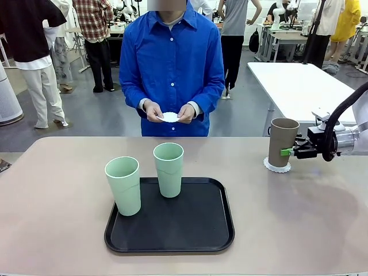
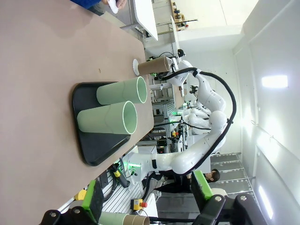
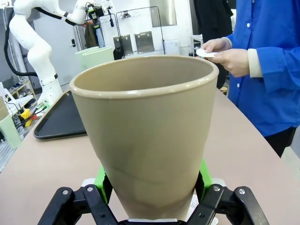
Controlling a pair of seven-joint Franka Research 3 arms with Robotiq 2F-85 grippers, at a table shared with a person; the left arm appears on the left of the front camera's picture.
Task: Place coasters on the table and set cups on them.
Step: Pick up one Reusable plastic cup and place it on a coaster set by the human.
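Taupe brown, one cup [image 1: 283, 142] is sitting upright on a scalloped white coaster [image 1: 276, 167] toward the right side of the beige table [image 1: 57, 172]. The right gripper [image 1: 286, 152] is clamping it low on its wall, green pads pressing against either side. Two mint green cups [image 1: 123, 185] are standing upright on the black tray [image 1: 172, 241] near the table's middle. At the far side, the person [image 1: 171, 63] is holding a second coaster [image 1: 170, 117] between both hands [image 1: 153, 110]. The left gripper [image 2: 144, 190] is hanging with fingers spread wide, holding nothing.
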